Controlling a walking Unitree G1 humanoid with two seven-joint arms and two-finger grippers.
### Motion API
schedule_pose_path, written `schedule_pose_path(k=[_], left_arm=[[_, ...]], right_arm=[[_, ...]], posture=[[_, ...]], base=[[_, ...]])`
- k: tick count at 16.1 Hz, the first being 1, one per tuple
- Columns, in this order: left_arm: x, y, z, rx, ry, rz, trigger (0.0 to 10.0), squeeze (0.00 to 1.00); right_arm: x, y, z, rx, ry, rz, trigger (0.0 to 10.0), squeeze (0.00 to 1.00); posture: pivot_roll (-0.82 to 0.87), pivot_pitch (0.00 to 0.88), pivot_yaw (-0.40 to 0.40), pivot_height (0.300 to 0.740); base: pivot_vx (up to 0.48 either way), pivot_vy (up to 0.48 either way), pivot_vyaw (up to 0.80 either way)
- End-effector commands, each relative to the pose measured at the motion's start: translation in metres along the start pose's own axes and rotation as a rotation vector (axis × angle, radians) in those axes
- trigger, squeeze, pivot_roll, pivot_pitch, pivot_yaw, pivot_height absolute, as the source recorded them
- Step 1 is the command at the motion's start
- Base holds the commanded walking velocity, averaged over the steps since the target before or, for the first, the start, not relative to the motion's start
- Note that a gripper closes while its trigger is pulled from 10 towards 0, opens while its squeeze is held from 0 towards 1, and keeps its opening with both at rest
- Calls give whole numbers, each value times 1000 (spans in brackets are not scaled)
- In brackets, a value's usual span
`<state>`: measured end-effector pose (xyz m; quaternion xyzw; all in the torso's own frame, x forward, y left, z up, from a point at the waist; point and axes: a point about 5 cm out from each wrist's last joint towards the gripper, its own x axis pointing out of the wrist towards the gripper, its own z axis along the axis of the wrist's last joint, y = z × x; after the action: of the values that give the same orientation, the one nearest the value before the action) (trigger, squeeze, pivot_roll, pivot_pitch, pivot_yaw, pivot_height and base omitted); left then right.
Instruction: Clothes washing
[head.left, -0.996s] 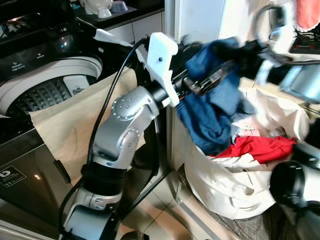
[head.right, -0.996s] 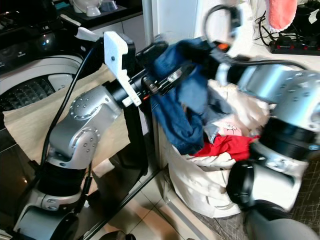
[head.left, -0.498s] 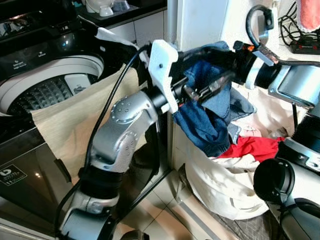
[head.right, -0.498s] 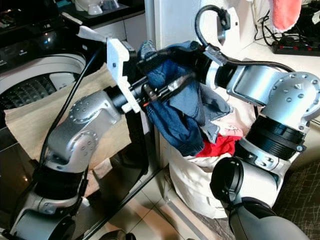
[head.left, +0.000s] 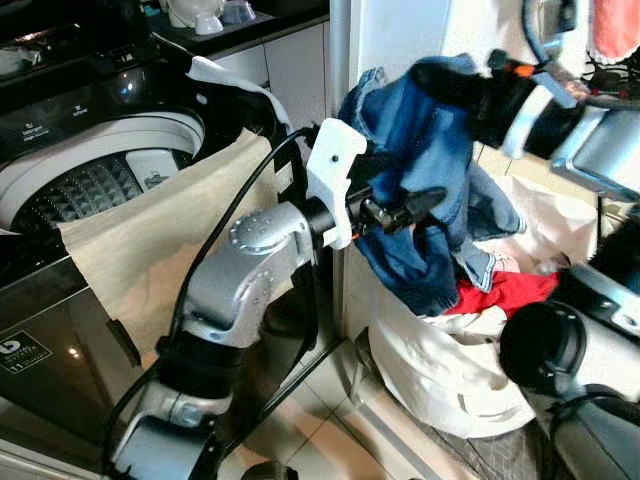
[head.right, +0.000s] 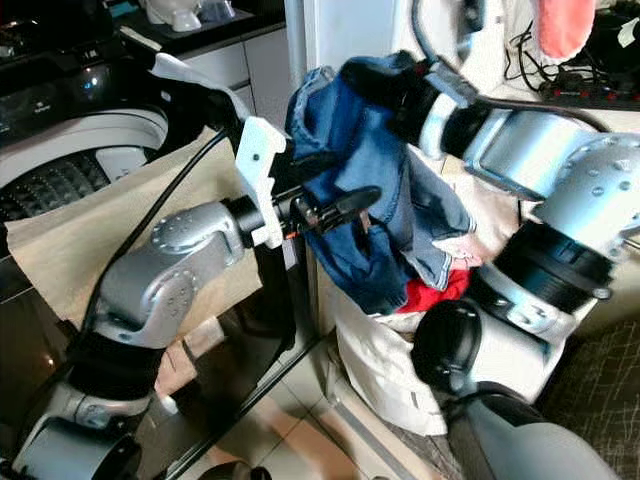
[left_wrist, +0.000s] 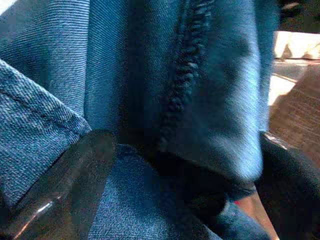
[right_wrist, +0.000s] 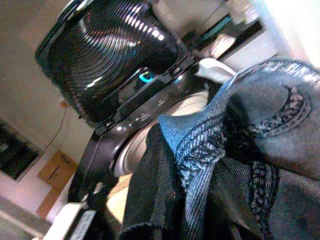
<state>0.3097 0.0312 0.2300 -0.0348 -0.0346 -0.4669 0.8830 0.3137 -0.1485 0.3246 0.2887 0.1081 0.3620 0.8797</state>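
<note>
While the jeans (head.left: 420, 190) hang bunched in mid-air above the laundry bag (head.left: 450, 370), both arms are on them at once. Up top, the right gripper (head.right: 385, 85) is buried in the denim near the waistband, fingers clamped on the jeans and carrying the weight; its wrist view shows a seam pinched tight, with the washer's raised dark lid (right_wrist: 110, 55) beyond. Lower down, the left gripper (head.left: 415, 205) reaches in from the washer side, its long black fingers (head.right: 345, 205) pressed into the front of the hanging cloth. From the left wrist view one finger lies on either side of a denim fold, but whether they are truly closed on it, I cannot tell. Below, the cream bag stands on the floor just beside the washing machine (head.left: 100, 170), a red garment (head.left: 505, 290) lying on top of its load. A tan cloth (head.left: 150, 240) drapes over the washer's open rim, the drum (head.left: 85, 190) showing behind it.
</note>
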Motion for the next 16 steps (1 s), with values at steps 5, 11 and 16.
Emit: schedule_pose_path(k=[5,11,16], left_arm=[[5,0,10,-31,-60,23,0,0],[2,-4,13,-23,-85,-49,0,0],[1,-2,13,-9,-82,-56,0,0]], right_arm=[[-2,14,5,-43,-33,47,0,0],[-3,10,2,-51,-22,6,0,0],[-3,9,0,-69,-10,-17,0,0]], posture=[[-84,0,70,740],[-78,0,73,740],[-78,0,80,740]], base=[[0,0,0],[0,0,0],[0,0,0]])
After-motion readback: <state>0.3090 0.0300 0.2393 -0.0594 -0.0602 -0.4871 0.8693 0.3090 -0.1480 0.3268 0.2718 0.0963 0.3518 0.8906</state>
